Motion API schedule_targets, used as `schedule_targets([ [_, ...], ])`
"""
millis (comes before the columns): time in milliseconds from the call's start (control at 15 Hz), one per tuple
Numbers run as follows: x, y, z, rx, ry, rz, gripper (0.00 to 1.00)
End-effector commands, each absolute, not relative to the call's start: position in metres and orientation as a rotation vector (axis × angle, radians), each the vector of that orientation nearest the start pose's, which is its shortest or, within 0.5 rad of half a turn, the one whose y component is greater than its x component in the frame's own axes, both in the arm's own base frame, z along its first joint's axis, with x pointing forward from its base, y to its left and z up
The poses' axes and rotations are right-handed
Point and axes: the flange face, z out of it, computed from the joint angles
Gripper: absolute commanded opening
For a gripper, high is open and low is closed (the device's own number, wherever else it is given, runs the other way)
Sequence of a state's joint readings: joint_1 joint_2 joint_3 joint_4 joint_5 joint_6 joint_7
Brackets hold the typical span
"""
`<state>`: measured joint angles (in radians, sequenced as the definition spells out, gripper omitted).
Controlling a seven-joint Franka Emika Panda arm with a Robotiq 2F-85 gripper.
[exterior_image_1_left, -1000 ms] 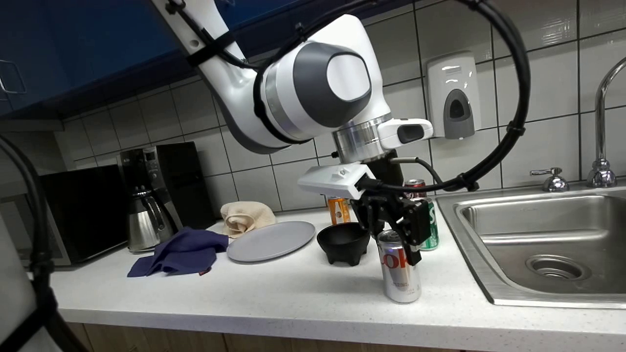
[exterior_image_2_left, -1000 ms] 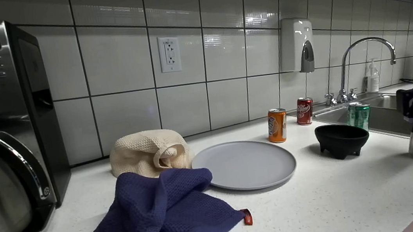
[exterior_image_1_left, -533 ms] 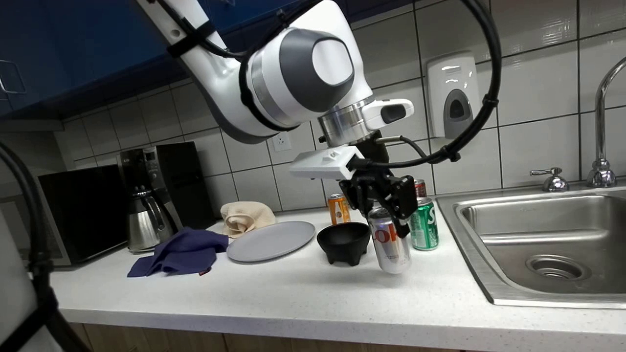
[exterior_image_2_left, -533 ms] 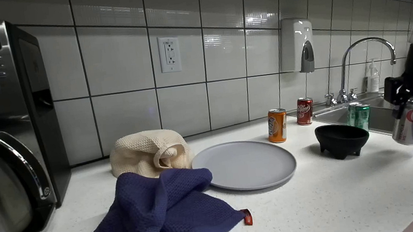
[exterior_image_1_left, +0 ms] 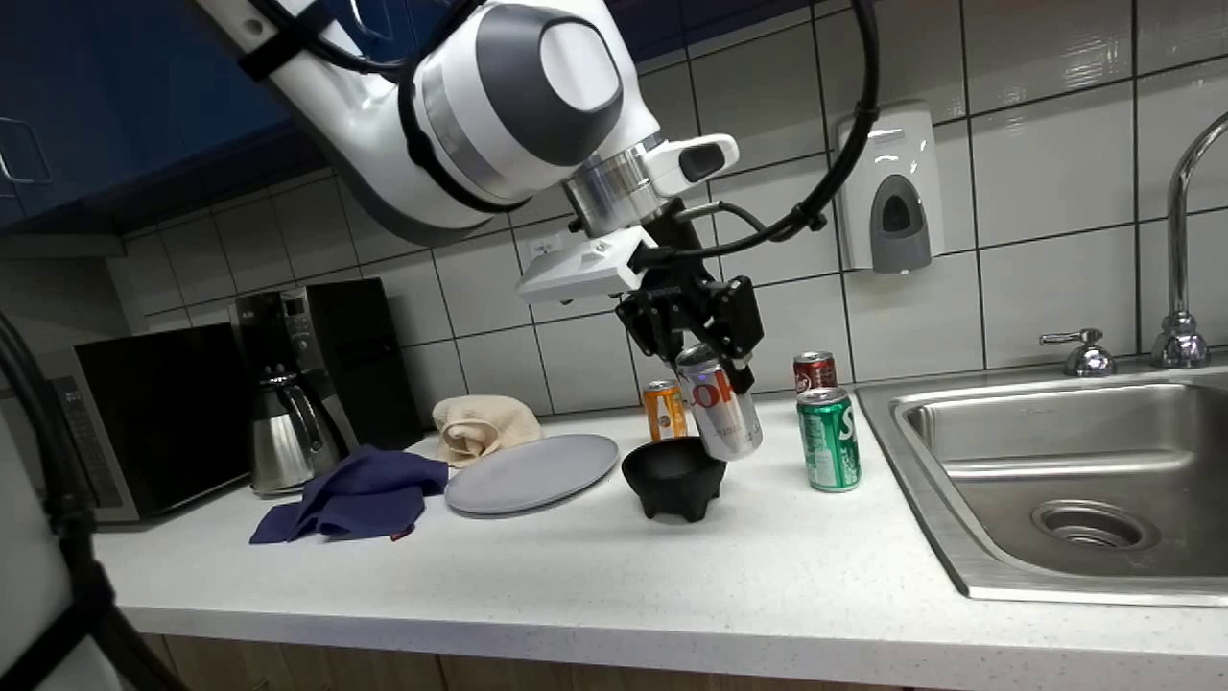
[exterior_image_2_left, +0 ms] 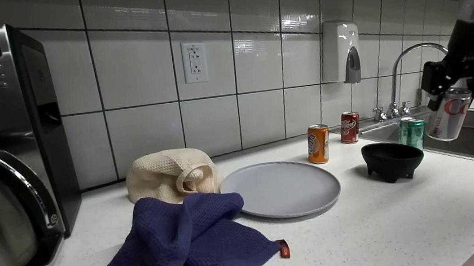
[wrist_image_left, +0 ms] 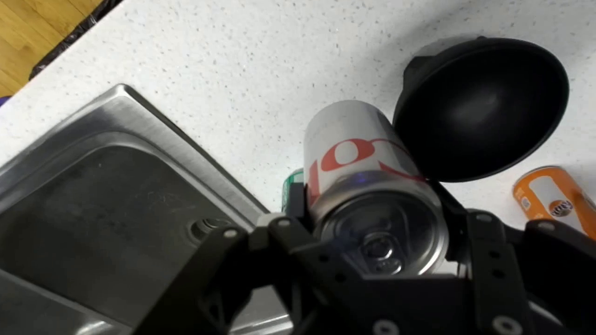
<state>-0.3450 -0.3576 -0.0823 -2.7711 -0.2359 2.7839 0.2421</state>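
My gripper [exterior_image_1_left: 708, 372] is shut on a silver cola can [exterior_image_1_left: 726, 415] with red letters, its fingers on both sides near the can's top. The can is tilted and held above the counter, as an exterior view [exterior_image_2_left: 448, 118] also shows. In the wrist view the can [wrist_image_left: 351, 144] shows its top and pull tab towards the camera, with the black footed bowl [wrist_image_left: 484, 111] beside it. The bowl stands on the counter in both exterior views [exterior_image_2_left: 392, 161]. A green can [exterior_image_1_left: 830, 443] stands near the sink, mostly hidden behind the held can in the wrist view.
An orange can [exterior_image_2_left: 318, 144] and a dark red can [exterior_image_2_left: 349, 127] stand near the tiled wall. A grey plate [exterior_image_2_left: 280, 188], a purple cloth [exterior_image_2_left: 178, 244] and a beige cloth [exterior_image_2_left: 172, 175] lie towards the coffee maker [exterior_image_2_left: 46, 143]. The steel sink [exterior_image_1_left: 926, 499] is set into the counter.
The held can has been lifted off the counter and carried up and back, towards the wall and the bowl, tilting more. The green can has come into full view. The other things have not moved.
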Motion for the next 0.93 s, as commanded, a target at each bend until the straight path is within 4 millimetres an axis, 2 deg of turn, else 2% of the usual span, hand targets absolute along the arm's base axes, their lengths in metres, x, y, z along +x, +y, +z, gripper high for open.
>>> schedule_targets([
  [0,0.374,-0.134,0.384,-3.139,0.666,-0.671,0.38],
  [400,0.390,-0.092,0.386,-3.123,0.504,-0.688,0.38],
  [867,0.433,-0.031,0.386,-3.107,0.314,-0.674,0.38],
])
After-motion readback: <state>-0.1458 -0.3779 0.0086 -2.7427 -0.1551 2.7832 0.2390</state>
